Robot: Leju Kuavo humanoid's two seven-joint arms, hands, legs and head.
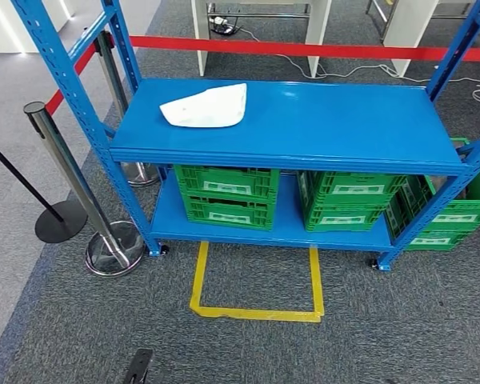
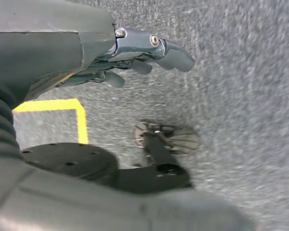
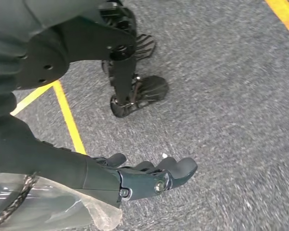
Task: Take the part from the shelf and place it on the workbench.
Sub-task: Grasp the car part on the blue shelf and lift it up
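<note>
The part (image 1: 206,107), a white flat piece, lies on the left of the blue shelf's (image 1: 322,128) top board, above green crates (image 1: 228,194); both hands hang well apart from it over grey carpet; left hand (image 2: 143,53) and right hand (image 3: 150,175) hold nothing, fingers loosely apart.

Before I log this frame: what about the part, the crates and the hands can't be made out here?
- White part, head view: too small to tell what it is.
- Green crates, head view: contents hidden by the blue shelf above.
- Rightmost crate: partly hidden by the shelf post.
- Left hand and right hand, wrist views: both hold nothing; the floor around them is blurred.
</note>
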